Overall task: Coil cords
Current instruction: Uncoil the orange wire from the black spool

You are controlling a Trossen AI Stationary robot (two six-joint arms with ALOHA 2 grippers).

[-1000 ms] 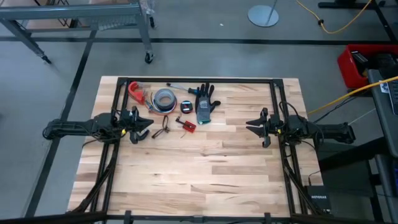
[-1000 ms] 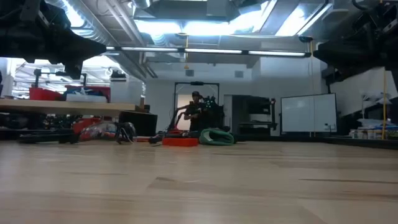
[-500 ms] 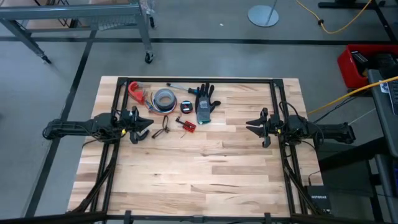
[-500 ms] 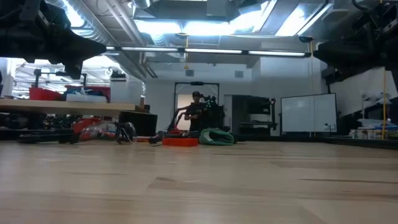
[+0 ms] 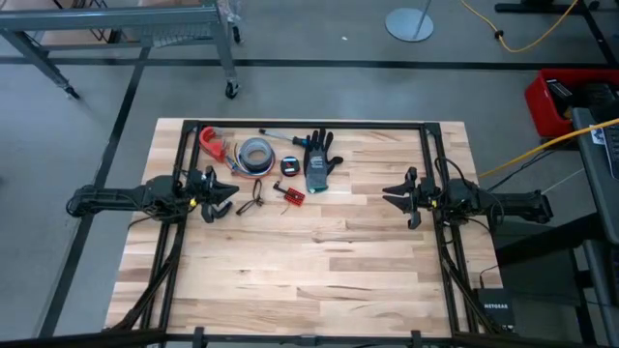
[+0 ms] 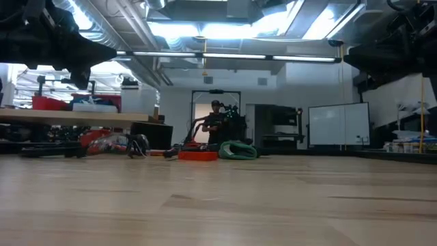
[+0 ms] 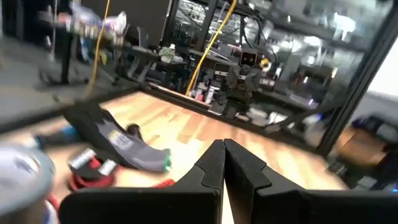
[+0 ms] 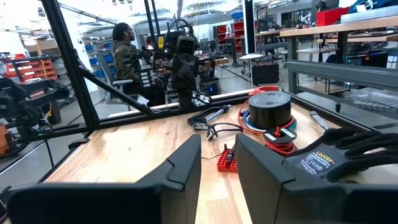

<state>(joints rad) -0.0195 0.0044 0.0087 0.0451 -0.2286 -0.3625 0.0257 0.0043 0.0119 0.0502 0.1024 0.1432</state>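
Observation:
The cords lie loose on the wooden table's far left part: a thin black and red lead (image 5: 253, 199) and a small red connector piece (image 5: 293, 195), also in the right wrist view as the connector (image 8: 226, 159) and a black loop of lead (image 8: 219, 129). My left gripper (image 5: 230, 197) hovers level just left of them, shut, its fingertips together (image 7: 224, 148). My right gripper (image 5: 389, 199) hovers level at the table's right, open and with nothing in it, its fingers (image 8: 217, 155) pointing toward the cords.
Behind the cords lie a dark glove (image 5: 319, 159), a grey tape roll (image 5: 256, 155), a small dark round item (image 5: 289, 166) and a red tool (image 5: 210, 140). A black frame (image 5: 309, 125) borders the table. Bare wood fills the middle and the near half (image 5: 309, 280). A person sits in the room beyond (image 8: 124, 56).

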